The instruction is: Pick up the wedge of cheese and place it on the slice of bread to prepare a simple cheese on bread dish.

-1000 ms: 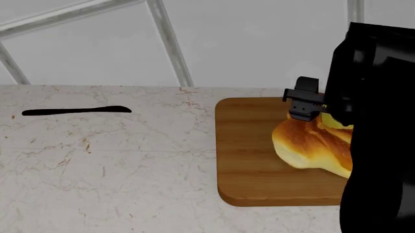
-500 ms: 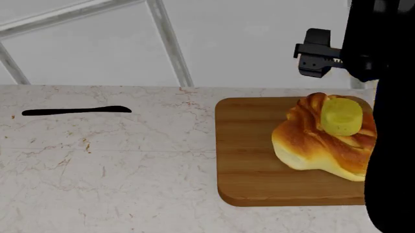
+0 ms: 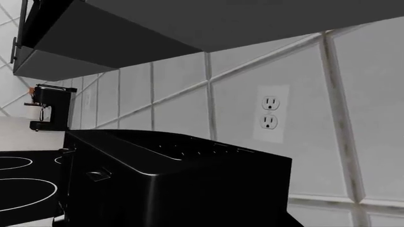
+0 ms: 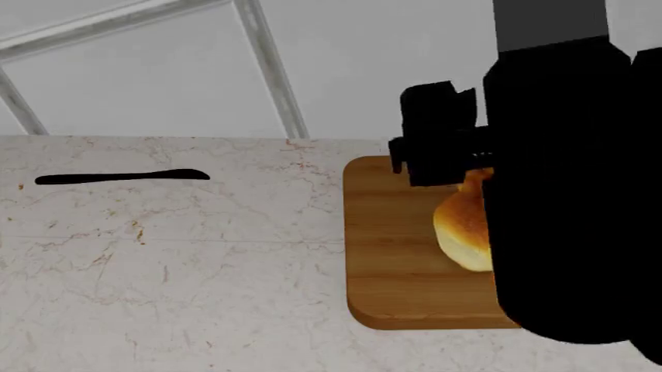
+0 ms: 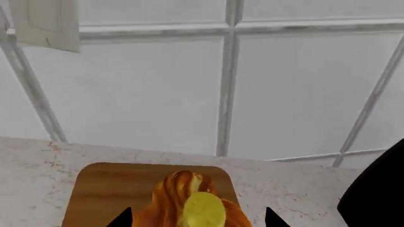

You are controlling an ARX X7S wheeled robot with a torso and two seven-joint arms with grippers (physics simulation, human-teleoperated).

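Overhead, the right arm hangs as a black mass above the wooden board (image 4: 388,256), its end effector (image 5: 197,218) with tips spread apart, empty. One wedge of cheese (image 5: 203,209), pale yellow and rounded, sits atop one glossy, twisted slice of bread (image 5: 170,203). One black knife (image 4: 122,177) lies on the marbled desk (image 4: 176,271). Left end effector is out of view.

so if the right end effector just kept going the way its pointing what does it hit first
Most likely the wedge of cheese sitting on the slice of bread, centred between its fingertips in the wrist view; depth is unclear.
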